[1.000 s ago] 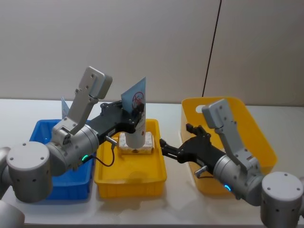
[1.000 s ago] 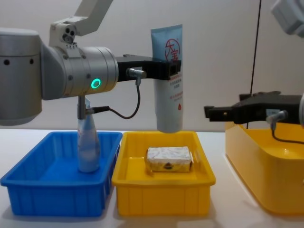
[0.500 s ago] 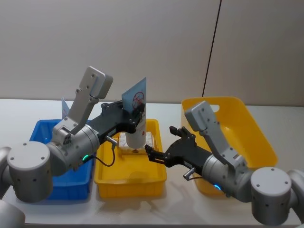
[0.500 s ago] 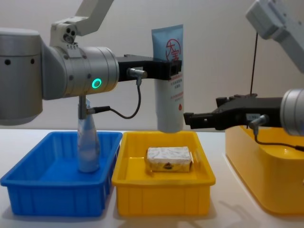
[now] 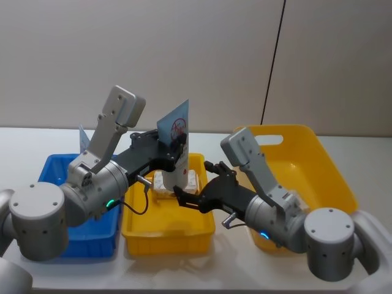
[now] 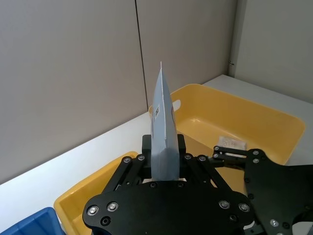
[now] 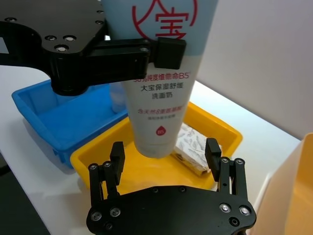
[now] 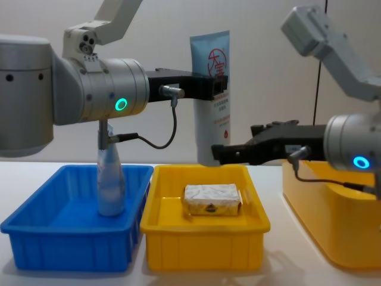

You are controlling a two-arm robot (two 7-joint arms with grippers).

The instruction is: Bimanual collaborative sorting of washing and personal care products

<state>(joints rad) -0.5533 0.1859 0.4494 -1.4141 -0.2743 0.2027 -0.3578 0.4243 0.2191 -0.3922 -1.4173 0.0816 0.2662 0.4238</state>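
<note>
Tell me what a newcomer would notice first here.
A tall pale-blue tube with a red logo hangs upright over the yellow tray, clamped in the left gripper. The right gripper, fingers open, flanks its lower end, and a silvery wrapped bar lies in the tray below.

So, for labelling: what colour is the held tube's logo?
Red logo on the pale-blue tube; right wrist view shows best.

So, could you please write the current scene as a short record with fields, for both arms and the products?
left end effector: shut on logo tube, held upright above the yellow tray
right end effector: open, fingers on either side of the tube's lower end
wrapped bar: lying in the yellow tray
second tube: standing in the blue tray
small pouch: in the yellow basket
</note>
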